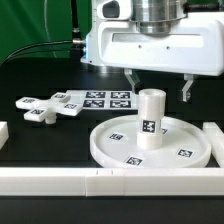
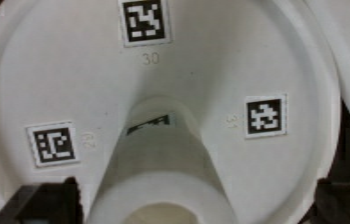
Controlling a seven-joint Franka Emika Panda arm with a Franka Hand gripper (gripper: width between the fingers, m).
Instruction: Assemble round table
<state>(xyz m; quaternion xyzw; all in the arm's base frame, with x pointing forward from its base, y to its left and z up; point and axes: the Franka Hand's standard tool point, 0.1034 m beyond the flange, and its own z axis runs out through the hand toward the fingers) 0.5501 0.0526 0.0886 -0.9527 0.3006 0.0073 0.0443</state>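
Note:
The large rimmed round disc (image 1: 115, 148) lies flat on the black table. The thick short cylinder (image 1: 150, 120) stands upright in its centre socket, with a tag on its side. My gripper (image 1: 158, 85) hangs open just above the cylinder's top, one finger on each side, touching nothing. The cross-shaped piece (image 1: 45, 107) stands on its short stem at the exterior view's left, apart from the disc. In the wrist view I look down along the cylinder (image 2: 172, 170) onto the disc (image 2: 47, 70) and its tags. The gripper (image 2: 175, 205) straddles the cylinder, and its dark fingers (image 2: 15, 200) show at the edges.
The marker board (image 1: 105, 98) lies behind the disc. A long white rail (image 1: 110, 181) runs along the front. Shorter rail pieces stand at the exterior view's left (image 1: 3, 131) and right (image 1: 214, 136). A green backdrop is behind the arm.

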